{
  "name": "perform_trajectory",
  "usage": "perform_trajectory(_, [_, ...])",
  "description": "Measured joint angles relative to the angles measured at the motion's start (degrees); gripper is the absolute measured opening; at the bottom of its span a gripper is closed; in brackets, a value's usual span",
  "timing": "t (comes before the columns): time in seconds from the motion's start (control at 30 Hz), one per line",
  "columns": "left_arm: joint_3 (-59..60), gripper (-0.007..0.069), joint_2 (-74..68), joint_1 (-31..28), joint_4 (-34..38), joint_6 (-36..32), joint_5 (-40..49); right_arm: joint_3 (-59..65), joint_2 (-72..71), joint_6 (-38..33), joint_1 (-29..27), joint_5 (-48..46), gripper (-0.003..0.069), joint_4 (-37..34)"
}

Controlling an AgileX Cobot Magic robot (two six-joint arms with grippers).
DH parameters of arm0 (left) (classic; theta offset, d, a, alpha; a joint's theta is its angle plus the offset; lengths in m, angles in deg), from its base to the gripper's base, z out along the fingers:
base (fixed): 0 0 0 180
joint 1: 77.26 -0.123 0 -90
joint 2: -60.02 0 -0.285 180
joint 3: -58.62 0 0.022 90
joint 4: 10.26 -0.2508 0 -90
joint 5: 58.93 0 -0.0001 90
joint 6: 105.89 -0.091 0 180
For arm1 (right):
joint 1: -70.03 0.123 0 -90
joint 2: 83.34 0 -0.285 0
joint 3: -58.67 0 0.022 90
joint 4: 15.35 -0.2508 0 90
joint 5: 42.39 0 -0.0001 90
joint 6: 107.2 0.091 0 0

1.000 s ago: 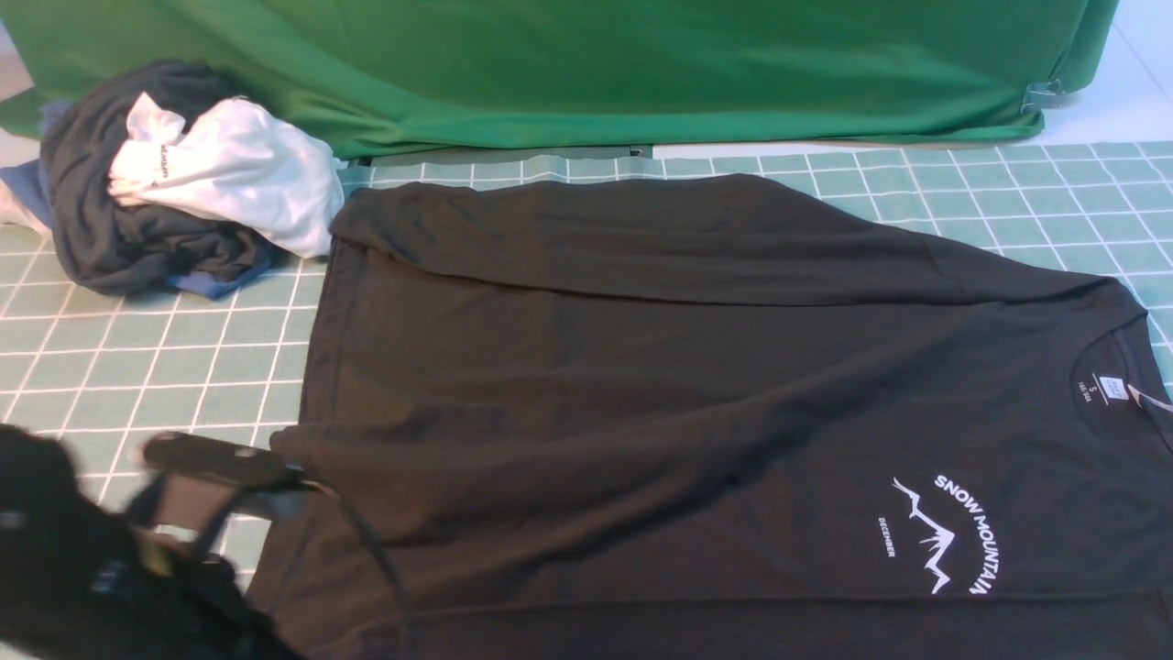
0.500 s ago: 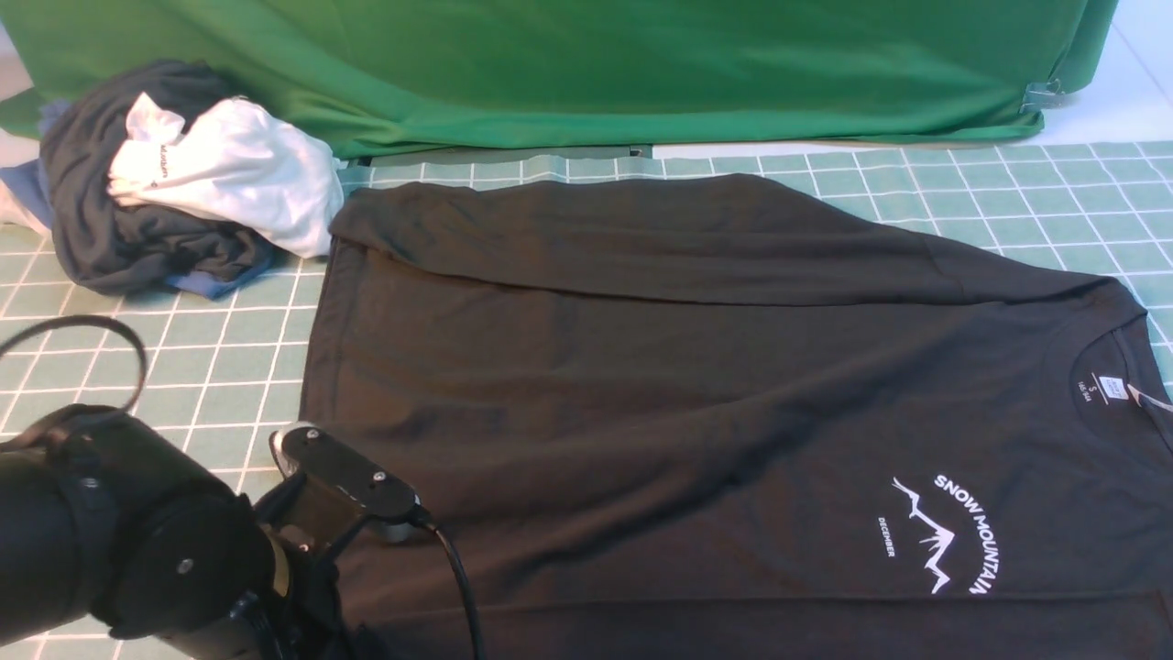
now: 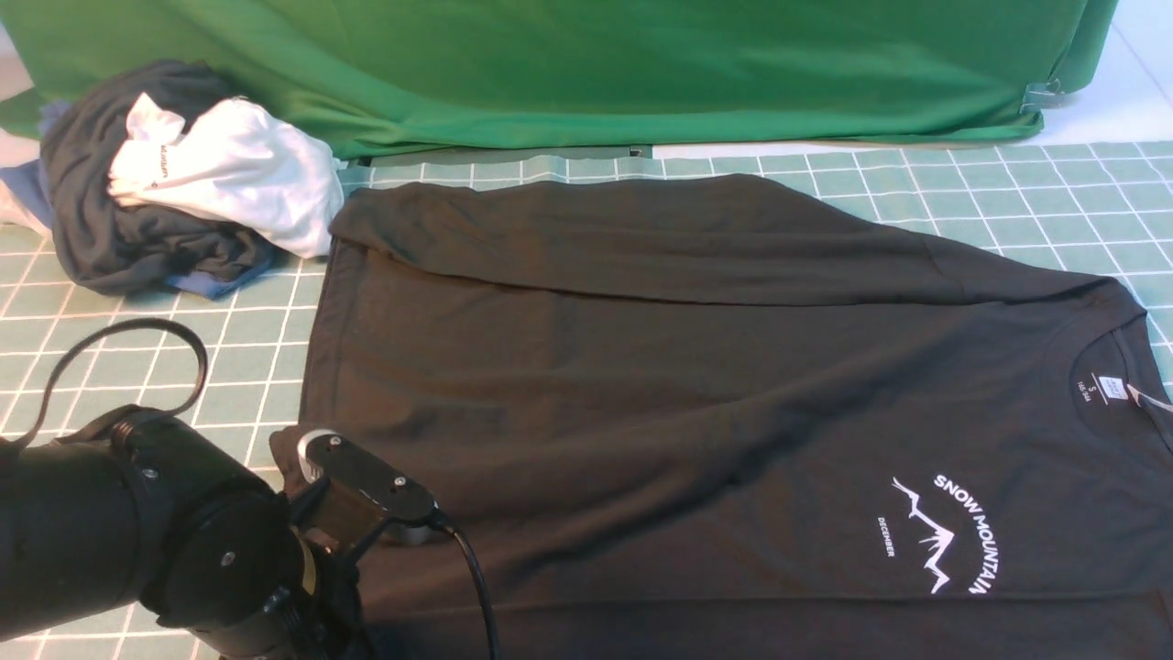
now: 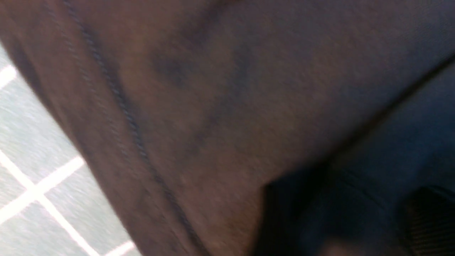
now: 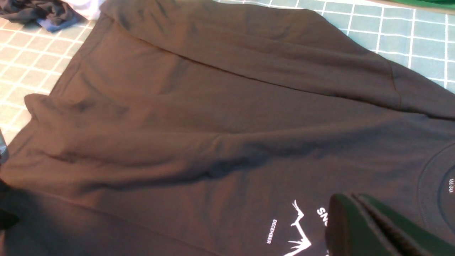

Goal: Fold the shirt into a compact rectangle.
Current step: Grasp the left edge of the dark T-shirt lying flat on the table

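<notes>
At the upper left of the front view you have a dark bundle of clothes [image 3: 119, 243] with a white garment [image 3: 243, 179] on top, lying on the green gridded mat [image 3: 137, 348]. Below it, at the lower left, your left arm [image 3: 137, 541] reaches over the near left corner of the shirt [image 3: 641, 385]. The left gripper is hidden under the wrist there, and the left wrist view is too blurred for you to tell whether the fingers are apart or together; it shows only the shirt's stitched hem up close beside the mat.

The shirt fills the centre and right of the frame, front up, hem to the left and collar to the right. Its far edge is folded over in a long band along the top. The print [image 3: 948, 536] sits at the lower right, the neck label [image 3: 1107, 389] above it. A green cloth [image 3: 596, 64] spans the back.

Your right gripper [image 5: 350, 200] shows only in its own wrist view, fingers pressed together on nothing, above the print.
</notes>
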Motion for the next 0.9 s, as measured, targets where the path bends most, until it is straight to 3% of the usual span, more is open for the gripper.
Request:
perform_trajectory(0.13, [-0.06,0.0118,0.06,0.0,2.47,0.0,3.33,0.0,0.0,-0.06,0.0,0.0,0.0004,0.0])
perform_trajectory(0.2, [-0.11,0.0075,0.48,0.0,3.69,0.0,4.21,0.0,0.0,-0.06,0.0,0.0,0.0002,0.0])
perform_trajectory(0.47, [-4.37,0.0064,7.15,0.0,6.48,1.94,13.94,0.0,0.0,-0.06,0.0,0.0,0.0002,0.0])
perform_trajectory(0.9, [-6.13,0.0064,8.96,0.0,8.45,2.07,20.01,0.0,0.0,-0.24,0.0,0.0,0.0008,-0.02])
